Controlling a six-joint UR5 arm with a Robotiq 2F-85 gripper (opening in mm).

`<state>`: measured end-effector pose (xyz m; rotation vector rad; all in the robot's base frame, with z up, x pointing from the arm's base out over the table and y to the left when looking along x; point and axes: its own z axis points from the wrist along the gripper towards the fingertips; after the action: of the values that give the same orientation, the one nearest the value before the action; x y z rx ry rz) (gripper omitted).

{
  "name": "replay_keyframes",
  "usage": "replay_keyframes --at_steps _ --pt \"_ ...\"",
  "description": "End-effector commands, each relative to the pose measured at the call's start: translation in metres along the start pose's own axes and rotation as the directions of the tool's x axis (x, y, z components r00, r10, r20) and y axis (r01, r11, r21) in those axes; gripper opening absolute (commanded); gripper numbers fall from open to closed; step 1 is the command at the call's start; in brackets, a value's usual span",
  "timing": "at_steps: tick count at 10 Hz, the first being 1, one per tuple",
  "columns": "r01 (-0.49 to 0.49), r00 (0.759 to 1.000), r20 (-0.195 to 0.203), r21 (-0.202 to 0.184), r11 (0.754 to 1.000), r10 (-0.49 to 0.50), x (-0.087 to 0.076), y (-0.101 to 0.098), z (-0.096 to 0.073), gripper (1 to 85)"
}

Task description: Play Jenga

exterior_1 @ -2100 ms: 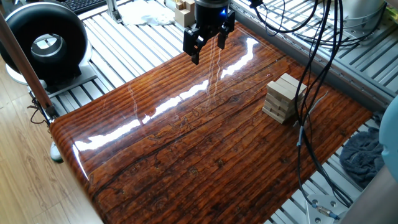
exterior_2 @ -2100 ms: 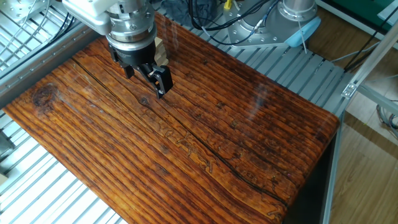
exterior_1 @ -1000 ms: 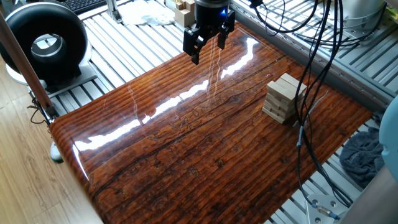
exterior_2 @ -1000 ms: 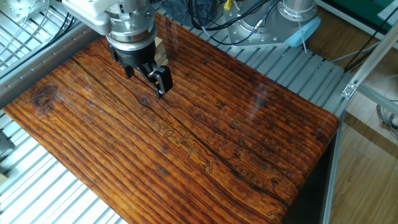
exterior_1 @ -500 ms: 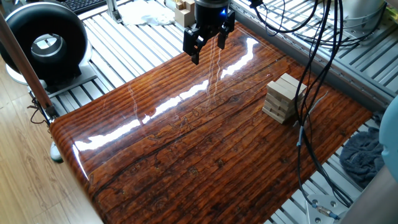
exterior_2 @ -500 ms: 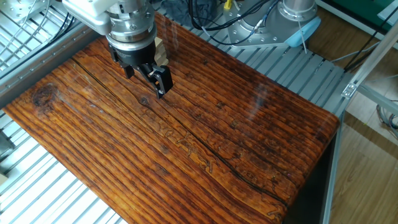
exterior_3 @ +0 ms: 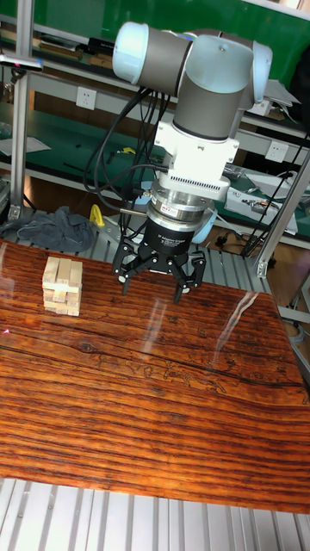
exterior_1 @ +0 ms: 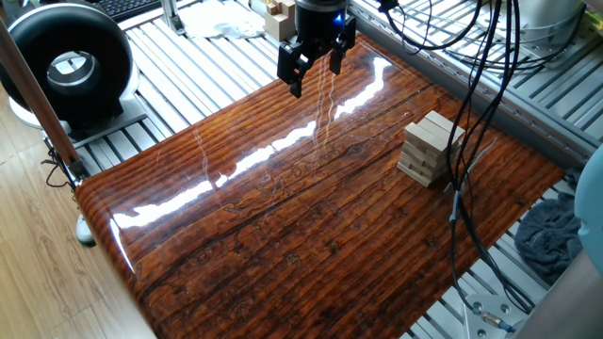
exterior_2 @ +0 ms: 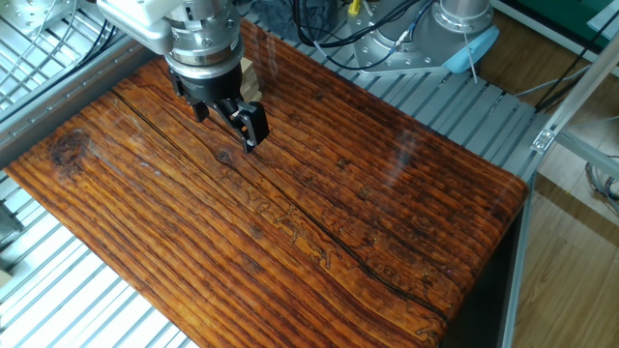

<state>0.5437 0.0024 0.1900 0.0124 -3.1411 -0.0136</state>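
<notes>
The Jenga tower (exterior_1: 431, 148) is a short stack of pale wooden bars laid crosswise, standing near the right side of the glossy wooden table (exterior_1: 283, 226). In the tall fixed view the tower (exterior_3: 62, 287) stands at the table's left. My gripper (exterior_1: 316, 68) hovers above the table's far edge, well to the left of the tower, open with nothing between its fingers. Seen from the other fixed view, the gripper (exterior_2: 227, 118) covers most of the tower (exterior_2: 249, 77), leaving only a pale corner showing behind it. In the tall view the gripper (exterior_3: 153, 286) points straight down, well above the table.
A black round device (exterior_1: 71, 61) sits off the table's left corner. Tan wooden pieces (exterior_1: 276, 14) lie behind the gripper, off the table. Black cables (exterior_1: 471, 113) hang in front of the tower. A grey cloth (exterior_1: 551, 235) lies at the right.
</notes>
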Motion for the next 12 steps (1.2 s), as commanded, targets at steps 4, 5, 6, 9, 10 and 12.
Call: replay_keyframes --at_steps 4,5,6,9,10,12 --pt "-0.210 0.976 -0.069 -0.011 0.978 0.209 0.017 0.014 0.002 1.3" --pt "-0.210 0.976 -0.069 -0.011 0.978 0.209 0.017 0.014 0.002 1.3" --pt "-0.210 0.976 -0.069 -0.012 0.978 0.208 0.017 0.014 0.002 1.3" --pt "-0.201 0.978 -0.066 -0.035 0.979 0.198 0.026 0.010 -0.004 1.3" --pt "-0.195 0.980 -0.047 -0.042 0.980 0.193 0.028 0.008 -0.011 1.3" --pt "-0.139 0.987 0.075 -0.073 0.988 0.144 0.017 0.005 -0.023 1.3"
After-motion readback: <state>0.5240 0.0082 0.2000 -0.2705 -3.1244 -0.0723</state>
